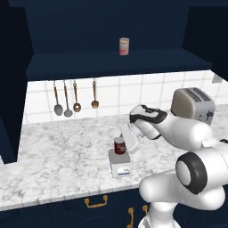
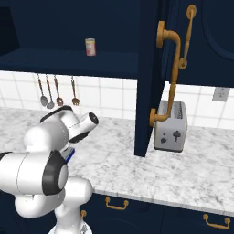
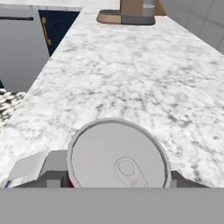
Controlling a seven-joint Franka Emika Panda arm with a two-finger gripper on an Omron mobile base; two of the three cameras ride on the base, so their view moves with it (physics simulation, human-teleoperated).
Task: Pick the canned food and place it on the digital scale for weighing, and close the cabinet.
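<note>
The canned food point(image 1: 119, 145), short with a dark red label, stands upright on the grey plate of the digital scale point(image 1: 121, 169) at the middle of the marble counter. My gripper point(image 1: 126, 141) sits around the can, and its fingers are hidden by the white hand. In the hand view the can's silver lid point(image 3: 118, 153) lies right below the camera, with the scale's plate point(image 3: 30, 168) under it at the left. The navy cabinet point(image 1: 116, 64) above the counter stands open. Its door point(image 2: 151, 68) with the brass handle swings out over the counter.
A taller pale can point(image 1: 124, 46) stands on the cabinet shelf. A silver toaster point(image 1: 193, 104) sits at the back right, partly behind the open door point(image 2: 170, 125). Utensils point(image 1: 73, 100) hang on the tiled wall. A brown-based appliance point(image 3: 131, 13) stands far along the counter.
</note>
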